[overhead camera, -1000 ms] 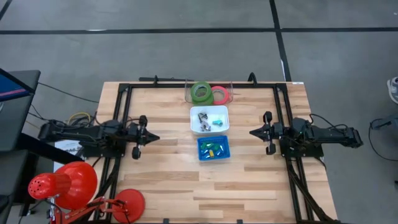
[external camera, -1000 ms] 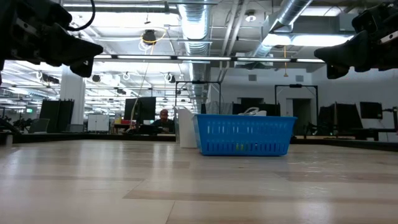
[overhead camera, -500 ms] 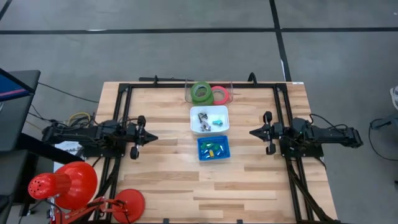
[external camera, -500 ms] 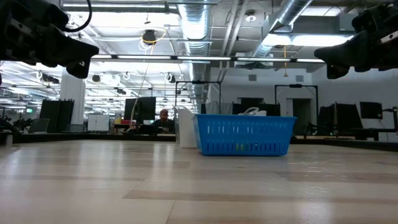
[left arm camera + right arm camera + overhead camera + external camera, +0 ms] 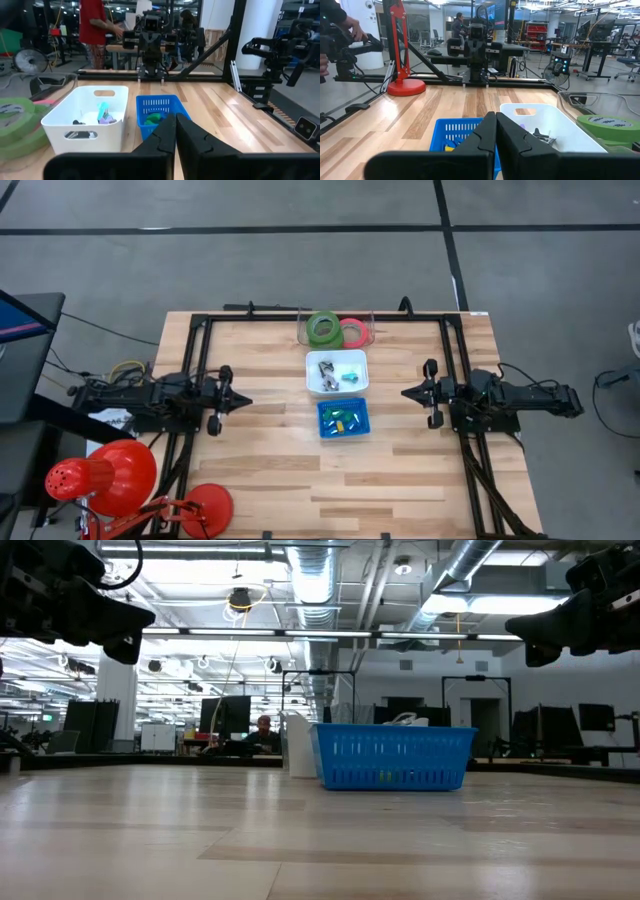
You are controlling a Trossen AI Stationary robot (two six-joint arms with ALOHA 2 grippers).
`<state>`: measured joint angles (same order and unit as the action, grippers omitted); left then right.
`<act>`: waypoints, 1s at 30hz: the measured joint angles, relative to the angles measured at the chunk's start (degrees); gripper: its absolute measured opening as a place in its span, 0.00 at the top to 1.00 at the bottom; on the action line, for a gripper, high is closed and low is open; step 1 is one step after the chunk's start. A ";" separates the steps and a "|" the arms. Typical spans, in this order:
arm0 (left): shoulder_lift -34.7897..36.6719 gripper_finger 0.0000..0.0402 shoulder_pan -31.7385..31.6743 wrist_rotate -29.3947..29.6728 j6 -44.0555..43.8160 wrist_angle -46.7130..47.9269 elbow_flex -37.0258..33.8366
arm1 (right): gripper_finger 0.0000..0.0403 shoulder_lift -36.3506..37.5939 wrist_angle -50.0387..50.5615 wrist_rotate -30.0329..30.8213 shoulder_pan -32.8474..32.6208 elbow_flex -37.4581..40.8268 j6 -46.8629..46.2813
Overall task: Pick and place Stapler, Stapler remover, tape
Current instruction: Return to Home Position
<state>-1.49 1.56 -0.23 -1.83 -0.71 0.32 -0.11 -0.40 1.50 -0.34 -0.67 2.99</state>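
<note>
Two tape rings, green and pink-red, lie in a clear tray at the table's far edge; the green tape also shows in the left wrist view. Nearer stands a white bin holding small dark and metal pieces. Nearer still is a blue basket with small green and yellow pieces. Which piece is the stapler or the stapler remover I cannot tell. My left gripper hovers shut left of the bins, pointing level at them. My right gripper hovers shut to their right, also level.
A red desk lamp and its round base stand at the near left corner. Black frame rails run along the table's left, right and far sides. Bare wood lies near the front edge. A person in red stands beyond the table.
My left gripper has drawn back a little toward the table's left edge, staying level and shut. The right arm and all the bins have kept still.
</note>
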 joint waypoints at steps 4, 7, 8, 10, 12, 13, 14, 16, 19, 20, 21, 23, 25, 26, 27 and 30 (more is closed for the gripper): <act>1.36 0.99 -0.02 -0.01 0.01 -0.10 0.00 | 1.00 -0.01 0.00 0.00 -0.02 0.00 -0.01; 1.52 0.99 -0.02 0.00 -0.01 -0.13 0.00 | 1.00 -0.01 0.00 0.00 -0.01 0.00 0.01; 1.50 0.99 -0.02 -0.02 -0.11 -0.11 0.00 | 1.00 0.00 0.00 0.00 -0.01 0.00 0.01; 1.52 0.99 -0.02 0.01 -0.13 -0.14 0.00 | 1.00 0.00 0.00 0.00 -0.02 0.00 0.00; 1.50 0.99 -0.02 0.01 -0.15 -0.11 0.00 | 1.00 0.00 0.00 0.00 -0.01 0.00 0.00; 1.50 0.99 0.00 0.00 -0.15 -0.13 0.00 | 1.00 0.01 0.00 0.00 0.00 0.00 0.00; 1.50 0.99 -0.02 0.01 -0.15 -0.14 0.00 | 1.00 0.01 0.00 0.00 -0.02 0.00 -0.01; 1.50 0.99 0.00 0.01 -0.15 -0.14 0.00 | 1.00 -0.01 0.00 0.00 -0.02 0.00 -0.01; 1.45 0.99 -0.01 0.00 -0.07 -0.17 0.00 | 1.00 0.00 0.00 0.00 -0.02 0.00 0.00; 1.29 0.99 0.00 0.01 -0.04 -0.27 0.00 | 1.00 -0.01 0.00 0.00 -0.01 0.01 0.00; 1.13 0.99 -0.02 0.01 -0.04 -0.27 0.00 | 1.00 0.00 0.00 0.00 -0.01 0.02 0.01; 0.85 0.99 -0.01 0.01 -0.02 -0.32 0.00 | 1.00 -0.01 0.00 0.00 0.00 0.02 0.01; 0.56 0.99 0.00 0.01 -0.01 -0.40 0.00 | 1.00 -0.01 0.00 0.00 0.00 0.00 -0.01; 0.51 0.99 -0.01 0.01 -0.01 -0.38 0.00 | 1.00 0.00 0.00 0.00 -0.02 0.00 0.01; 0.40 0.99 0.01 0.01 0.00 -0.55 0.00 | 1.00 0.00 0.00 0.00 0.00 0.00 0.01; 0.25 0.99 -0.02 0.01 0.00 -0.62 0.00 | 1.00 -0.01 0.00 0.00 -0.01 0.01 0.00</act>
<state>-1.23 1.54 -0.23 -1.83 -1.32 0.32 -0.12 -0.40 1.50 -0.35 -0.66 2.99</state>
